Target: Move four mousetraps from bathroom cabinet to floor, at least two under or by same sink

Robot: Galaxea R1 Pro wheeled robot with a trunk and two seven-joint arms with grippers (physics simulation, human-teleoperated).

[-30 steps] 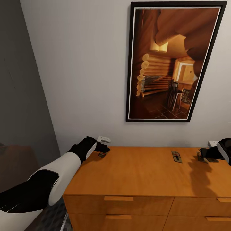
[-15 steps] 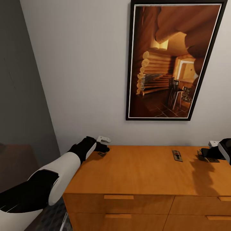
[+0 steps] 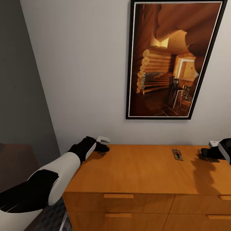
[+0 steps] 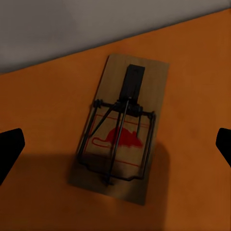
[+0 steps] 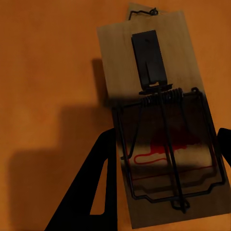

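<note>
Two black grippers, left (image 3: 103, 148) and right (image 3: 205, 154), each spread apart over a flat brown wooden mousetrap (image 4: 120, 135) on the orange-brown wooden cabinet (image 3: 141, 173), a third trap (image 3: 177, 154) at the right gripper's nine o'clock.

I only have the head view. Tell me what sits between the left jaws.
Observer: A mousetrap lies flat on the cabinet top. The jaws stand wide open on either side, clear of it.
Operator: Now report the right side.
Observer: A second trap lies between the right jaws. One finger is at its long edge. I cannot tell whether it is gripped.
Operator: Describe its face.
Observer: A red mouse drawing sits under the wire bar.
</note>
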